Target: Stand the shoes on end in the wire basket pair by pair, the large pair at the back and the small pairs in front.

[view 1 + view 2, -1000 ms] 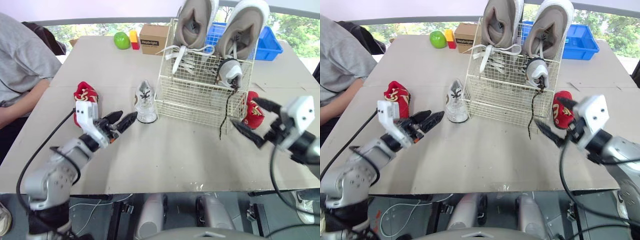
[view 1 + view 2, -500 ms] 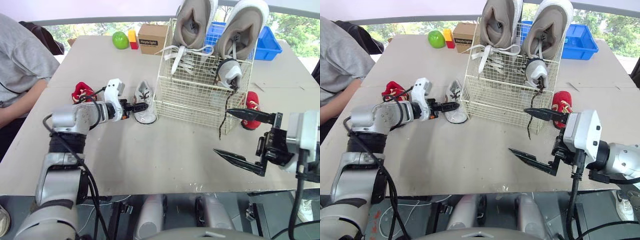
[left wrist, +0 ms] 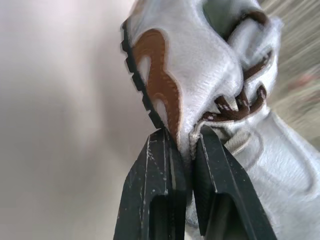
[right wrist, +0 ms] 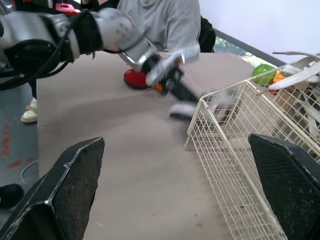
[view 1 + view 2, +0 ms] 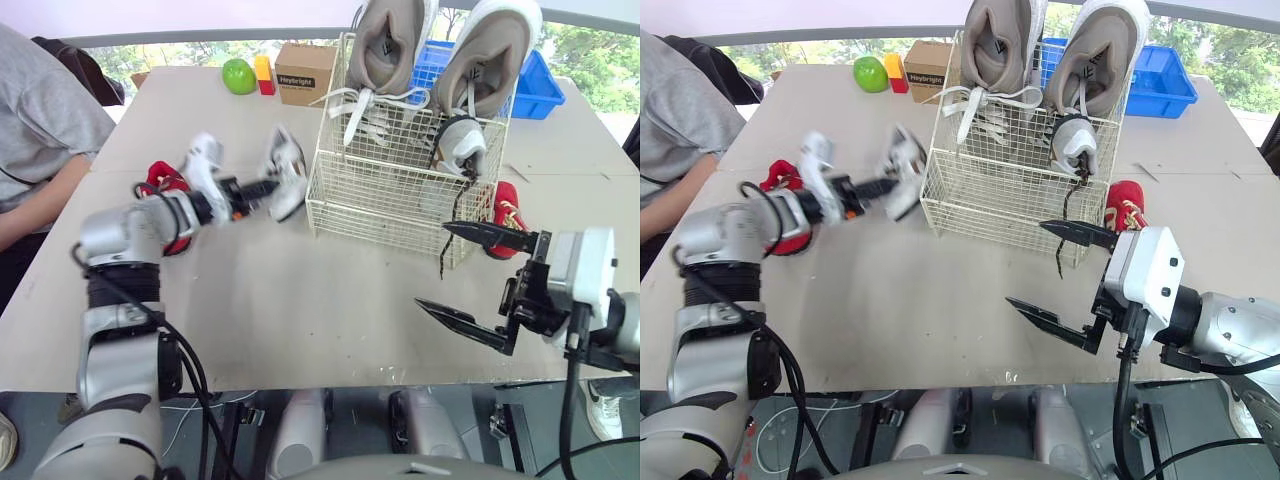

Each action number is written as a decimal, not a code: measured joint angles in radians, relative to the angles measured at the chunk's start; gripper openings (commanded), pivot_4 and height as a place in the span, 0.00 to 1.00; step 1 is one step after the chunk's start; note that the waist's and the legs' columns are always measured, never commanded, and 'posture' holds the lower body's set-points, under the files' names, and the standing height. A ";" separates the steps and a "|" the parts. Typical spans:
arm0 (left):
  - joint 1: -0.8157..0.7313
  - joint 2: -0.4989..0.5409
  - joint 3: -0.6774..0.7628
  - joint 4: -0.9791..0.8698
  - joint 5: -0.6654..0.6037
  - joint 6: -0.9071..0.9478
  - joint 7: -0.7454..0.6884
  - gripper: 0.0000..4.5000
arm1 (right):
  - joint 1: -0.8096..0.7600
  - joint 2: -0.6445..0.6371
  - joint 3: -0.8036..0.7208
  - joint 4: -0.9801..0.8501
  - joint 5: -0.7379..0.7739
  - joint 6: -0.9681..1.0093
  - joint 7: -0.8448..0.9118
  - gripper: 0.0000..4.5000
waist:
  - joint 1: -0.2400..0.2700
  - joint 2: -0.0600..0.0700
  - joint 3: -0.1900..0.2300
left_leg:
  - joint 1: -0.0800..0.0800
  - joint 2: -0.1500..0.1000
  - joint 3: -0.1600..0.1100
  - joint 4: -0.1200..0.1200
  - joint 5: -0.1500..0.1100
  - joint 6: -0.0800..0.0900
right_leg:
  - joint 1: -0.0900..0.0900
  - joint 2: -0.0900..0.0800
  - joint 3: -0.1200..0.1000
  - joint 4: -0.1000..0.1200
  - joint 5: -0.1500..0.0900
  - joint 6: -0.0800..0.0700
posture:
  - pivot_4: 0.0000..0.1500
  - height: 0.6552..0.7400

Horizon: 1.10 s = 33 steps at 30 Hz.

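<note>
Just beside the left front corner of the wire basket point(image 5: 385, 205), with the left gripper point(image 5: 266, 187) clamped on the raised small white shoe point(image 5: 288, 170), lift over the rim and lower on end into the front; leave the splayed right gripper point(image 5: 433, 266) aside

Large pair point(image 5: 390, 45) upright in wire basket point(image 5: 380, 200) rear; small shoe point(image 5: 287, 180) left of basket; slipper point(image 5: 505, 205) right; bin point(image 5: 535, 95) behind.
</note>
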<state>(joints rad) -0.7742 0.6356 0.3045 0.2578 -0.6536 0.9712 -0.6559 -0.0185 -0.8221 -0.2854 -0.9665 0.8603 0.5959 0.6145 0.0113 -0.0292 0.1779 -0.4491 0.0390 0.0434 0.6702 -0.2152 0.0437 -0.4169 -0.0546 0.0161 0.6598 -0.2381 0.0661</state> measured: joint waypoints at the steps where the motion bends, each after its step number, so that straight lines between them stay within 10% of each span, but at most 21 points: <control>1: 0.001 -0.007 0.050 -0.092 -0.019 -0.038 0.019 0.00 | 0.001 0.010 0.000 0.007 -0.005 -0.008 -0.009 1.00 | 0.002 0.000 0.000 | 0.000 0.000 0.000 0.000 0.000 0.000 | 0.000 0.000 0.000 0.000 0.000 0.000 | 1.00 1.00; 10: -0.016 -0.216 -0.064 -0.380 0.114 -0.542 0.039 0.00 | -0.001 0.043 -0.001 0.016 -0.017 -0.033 -0.046 1.00 | 0.016 0.001 -0.001 | 0.003 -0.003 0.004 0.003 0.000 0.001 | 0.006 -0.001 0.001 -0.002 -0.002 -0.004 | 1.00 1.00; 24: -0.225 -0.354 -0.277 0.363 0.527 -1.508 -0.014 0.00 | 0.027 0.022 -0.035 -0.033 -0.009 -0.012 -0.145 1.00 | 0.006 0.001 -0.001 | 0.001 -0.003 0.005 0.002 0.000 0.001 | 0.005 0.004 0.000 -0.003 0.001 0.000 | 1.00 1.00; 33: -0.175 -0.358 -0.320 0.464 0.665 -1.695 0.113 0.00 | 0.080 0.002 -0.044 -0.048 0.000 -0.027 -0.194 1.00 | 0.004 0.001 -0.002 | 0.002 -0.002 0.005 0.003 0.000 0.001 | 0.006 0.004 0.000 -0.001 0.001 0.000 | 1.00 1.00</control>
<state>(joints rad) -0.9494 0.2774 -0.0154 0.7223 0.0114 -0.7239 -0.5430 0.0612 -0.8203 -0.3294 -1.0141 0.8599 0.5690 0.4202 0.0157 -0.0286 0.1754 -0.4467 0.0370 0.0481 0.6730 -0.2152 0.0445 -0.4111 -0.0510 0.0160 0.6586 -0.2370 0.0660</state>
